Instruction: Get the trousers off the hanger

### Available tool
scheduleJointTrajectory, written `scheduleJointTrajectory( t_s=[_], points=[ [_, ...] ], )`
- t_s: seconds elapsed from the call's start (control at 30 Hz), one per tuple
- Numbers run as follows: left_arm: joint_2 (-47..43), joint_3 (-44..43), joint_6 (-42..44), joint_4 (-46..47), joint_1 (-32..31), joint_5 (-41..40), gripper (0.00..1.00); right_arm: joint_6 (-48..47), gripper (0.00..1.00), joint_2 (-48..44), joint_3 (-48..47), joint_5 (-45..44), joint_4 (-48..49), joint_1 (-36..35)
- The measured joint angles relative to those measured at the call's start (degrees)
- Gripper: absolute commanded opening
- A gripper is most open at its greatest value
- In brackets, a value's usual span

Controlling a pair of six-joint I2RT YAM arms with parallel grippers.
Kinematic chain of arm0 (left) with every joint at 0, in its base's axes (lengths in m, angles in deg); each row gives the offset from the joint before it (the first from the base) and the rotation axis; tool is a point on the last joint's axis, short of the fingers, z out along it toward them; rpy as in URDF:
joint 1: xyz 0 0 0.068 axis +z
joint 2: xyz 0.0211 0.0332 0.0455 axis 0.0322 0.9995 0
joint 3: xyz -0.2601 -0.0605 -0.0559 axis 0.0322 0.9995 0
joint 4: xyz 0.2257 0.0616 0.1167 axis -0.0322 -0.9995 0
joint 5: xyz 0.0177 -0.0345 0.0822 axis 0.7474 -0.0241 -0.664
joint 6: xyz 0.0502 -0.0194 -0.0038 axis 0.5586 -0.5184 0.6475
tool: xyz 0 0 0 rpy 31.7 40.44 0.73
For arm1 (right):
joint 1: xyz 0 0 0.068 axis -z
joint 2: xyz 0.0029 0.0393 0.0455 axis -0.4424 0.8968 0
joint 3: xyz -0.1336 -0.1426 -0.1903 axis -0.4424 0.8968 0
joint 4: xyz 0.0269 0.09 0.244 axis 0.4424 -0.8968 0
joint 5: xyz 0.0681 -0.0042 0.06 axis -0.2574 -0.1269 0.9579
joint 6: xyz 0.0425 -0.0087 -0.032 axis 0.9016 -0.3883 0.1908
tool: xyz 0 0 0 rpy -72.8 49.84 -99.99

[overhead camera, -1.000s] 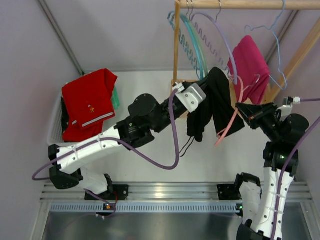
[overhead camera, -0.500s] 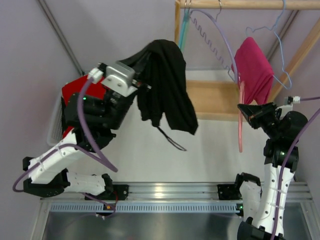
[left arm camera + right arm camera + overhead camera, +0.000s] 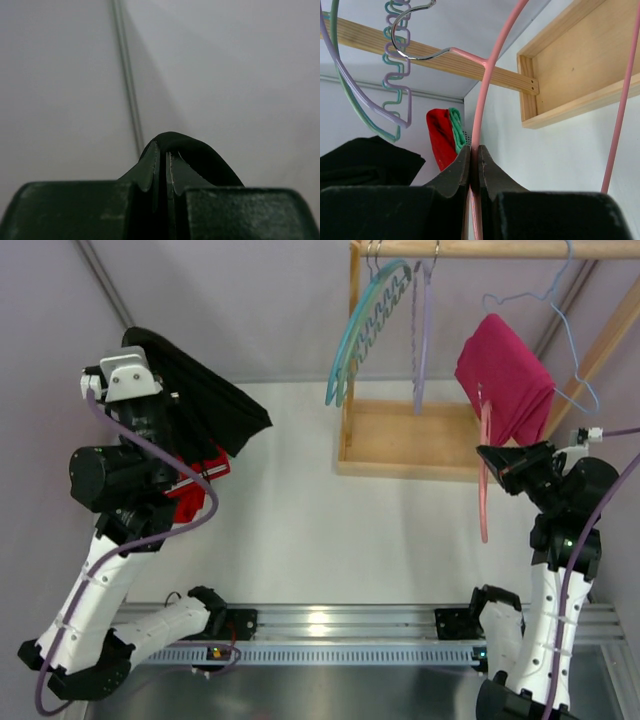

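Wide white surface [image 3: 330, 530], wooden rack [image 3: 400, 440] at the far end, and the left arm [image 3: 110, 570] is reared up high on the left side. The black trousers [image 3: 215, 405] are up there with it, fully off the hanger and well apart from the rack. They drape from the wrist down and toward the centre, long axis slanting. Directly beneath is a red garment [image 3: 195, 485]. That's the relation that counts: the drop spot looks to lie straight below the left tool [image 3: 162, 165], so I'd judge a lowering and a release come next, all the left arm's job.

Across the way, a magenta garment [image 3: 505, 365] hangs on the rack. The bare pink hanger [image 3: 483, 490] dangles just beside it.

Left tool: jaws pinched tight on a fold of black cloth. Right tool [image 3: 474, 160]: clamped on the hanger's wire.
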Motion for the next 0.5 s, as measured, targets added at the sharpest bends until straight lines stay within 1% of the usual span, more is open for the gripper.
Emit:
scheduleJointTrajectory(
  t_s=[0.13,0.27,0.37,0.5],
  points=[
    [-1.4,2.9,0.3,-0.4,9.0,-4.2,0.0,0.0,0.0,0.5,-0.7,0.2,0.0,0.0],
    [-2.2,4.3,0.8,-0.9,15.6,-7.5,0.0,0.1,0.0,1.1,-1.6,0.4,-0.4,0.0],
    [-3.5,6.6,1.7,-0.5,19.0,-9.5,0.0,0.1,0.0,1.4,-2.7,0.7,-0.6,0.0],
    [-4.3,10.5,3.1,-0.3,21.2,-11.2,0.0,0.1,0.0,1.6,-5.1,0.9,-0.8,0.0]
  ],
)
